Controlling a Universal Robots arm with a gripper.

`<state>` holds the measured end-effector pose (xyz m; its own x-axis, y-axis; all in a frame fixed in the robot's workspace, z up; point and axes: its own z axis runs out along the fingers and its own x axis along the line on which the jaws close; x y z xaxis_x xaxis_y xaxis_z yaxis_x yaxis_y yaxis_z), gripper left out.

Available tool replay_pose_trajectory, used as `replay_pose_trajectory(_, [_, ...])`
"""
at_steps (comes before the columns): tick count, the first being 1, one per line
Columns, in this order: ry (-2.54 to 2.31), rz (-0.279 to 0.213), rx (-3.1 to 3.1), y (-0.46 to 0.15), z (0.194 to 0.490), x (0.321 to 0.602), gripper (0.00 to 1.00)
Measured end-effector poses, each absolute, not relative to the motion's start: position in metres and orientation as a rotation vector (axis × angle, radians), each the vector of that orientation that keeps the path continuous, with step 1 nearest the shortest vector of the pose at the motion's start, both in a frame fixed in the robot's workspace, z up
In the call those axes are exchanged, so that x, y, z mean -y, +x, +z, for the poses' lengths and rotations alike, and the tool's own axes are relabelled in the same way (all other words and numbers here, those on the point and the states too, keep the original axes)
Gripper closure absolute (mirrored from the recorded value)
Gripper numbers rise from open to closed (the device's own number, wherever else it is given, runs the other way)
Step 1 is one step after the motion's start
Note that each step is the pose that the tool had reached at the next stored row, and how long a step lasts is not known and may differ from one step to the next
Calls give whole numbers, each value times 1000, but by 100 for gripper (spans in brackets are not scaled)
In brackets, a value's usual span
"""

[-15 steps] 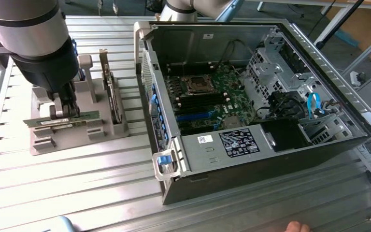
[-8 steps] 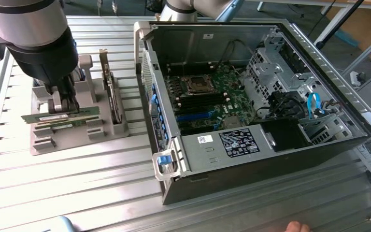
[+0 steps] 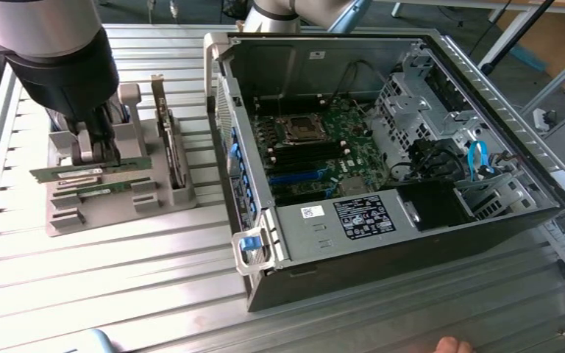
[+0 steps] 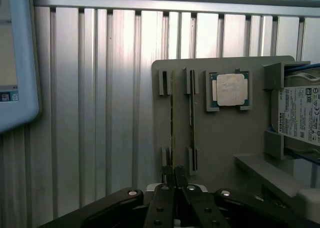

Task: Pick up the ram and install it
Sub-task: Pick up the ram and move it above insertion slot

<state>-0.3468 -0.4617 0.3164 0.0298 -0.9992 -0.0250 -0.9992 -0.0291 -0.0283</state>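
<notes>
One green stick stands on edge in the grey holder at nine o'clock on the slatted worktop; this spare stick stands free; above the holder, the ram is pinched along its upper edge by the end effector, fingers pressed together on it; at three o'clock of the holder sits the open computer case, with its motherboard exposed.

Exterior view: high, off the arm, angled down over table, holder and open computer case. Wrist view: close, straight down past tool onto same holder and table.
</notes>
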Motion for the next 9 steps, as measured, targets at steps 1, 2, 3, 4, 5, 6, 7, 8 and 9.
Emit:
replay_pose_trajectory(1, [-2227,-3,-2162,-347,318,462,88])
replay_pose_trajectory(2, [-2227,-2,-2162,-346,321,462,88])
replay_pose_trajectory(3, [-2227,-2,-2162,-346,324,462,88])
replay_pose_trajectory(4, [-2227,-2,-2162,-345,326,462,88])
replay_pose_trajectory(5, [-2227,-2,-2162,-345,328,462,88])
replay_pose_trajectory(6, [-2226,-2,-2162,-345,330,462,88])
replay_pose_trajectory(7, [-2226,-2,-2162,-345,332,462,88])
replay_pose_trajectory(8, [-2226,-1,-2162,-344,334,462,88])
replay_pose_trajectory(9, [-2226,-1,-2162,-344,335,462,88])
